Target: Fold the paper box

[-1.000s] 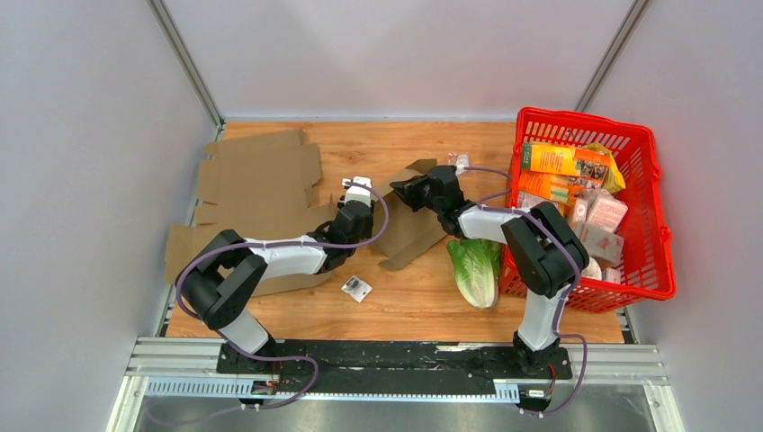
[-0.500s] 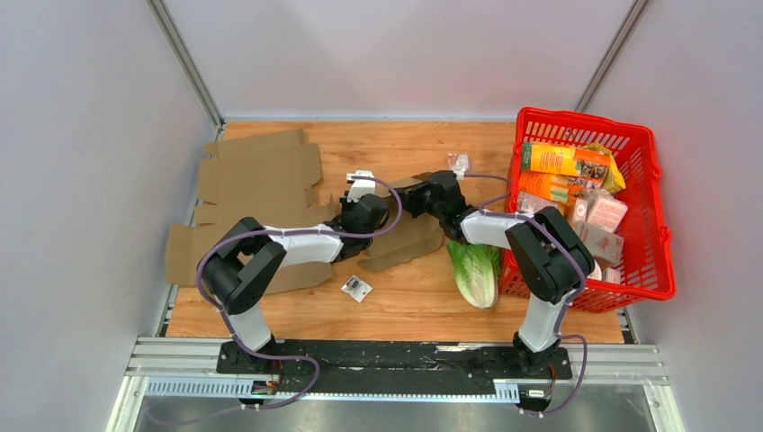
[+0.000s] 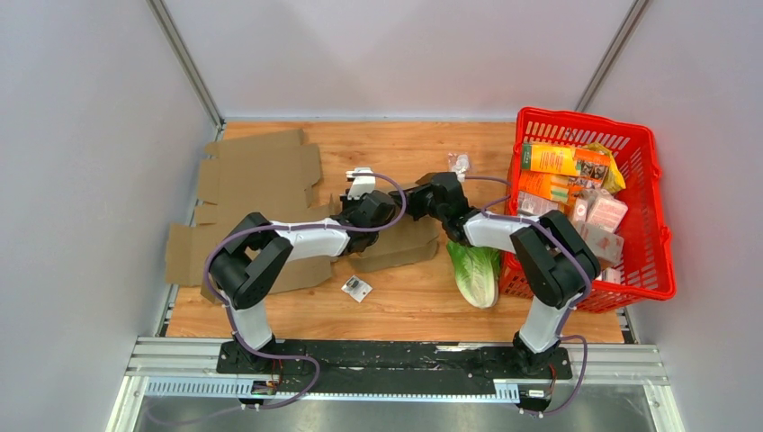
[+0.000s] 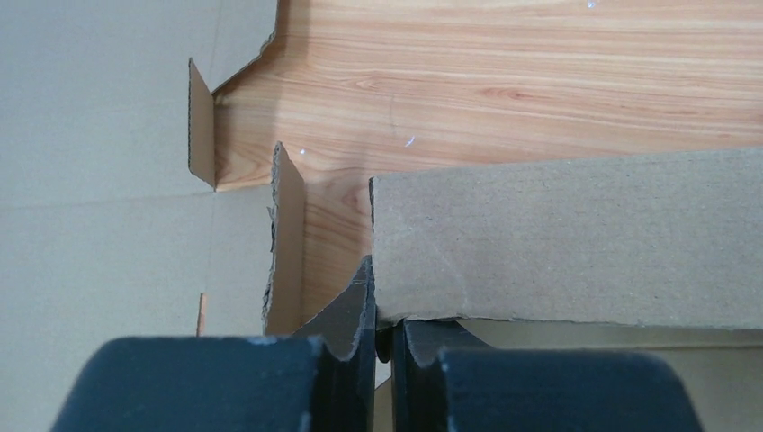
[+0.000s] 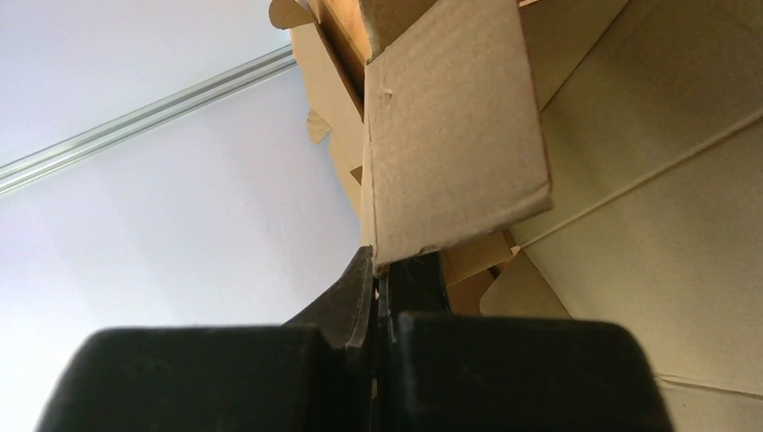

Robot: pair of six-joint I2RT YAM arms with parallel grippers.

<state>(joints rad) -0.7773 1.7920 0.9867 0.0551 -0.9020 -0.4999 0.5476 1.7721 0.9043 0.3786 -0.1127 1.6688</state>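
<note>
The paper box (image 3: 261, 184) is a brown cardboard blank lying on the left of the table, with a separate cardboard piece held up at the centre. My left gripper (image 3: 382, 210) has its jaws almost together at the lower left corner of a raised flap (image 4: 567, 238). In its wrist view the left gripper (image 4: 384, 319) shows only a thin gap. My right gripper (image 3: 417, 200) meets it from the right. The right gripper (image 5: 381, 279) is shut on the corner of another flap (image 5: 454, 135) that stands up from that piece.
A red basket (image 3: 650, 184) full of packaged groceries stands at the right edge. A green leafy cabbage (image 3: 475, 270) lies against it near my right arm. A small packet (image 3: 357, 288) lies in front of the box and a clear wrapper (image 3: 460, 163) behind it.
My left arm has stayed near the centre and its jaws have narrowed onto the flap's corner. The raised cardboard panel has stayed at about the same height, with the right gripper still holding it.
</note>
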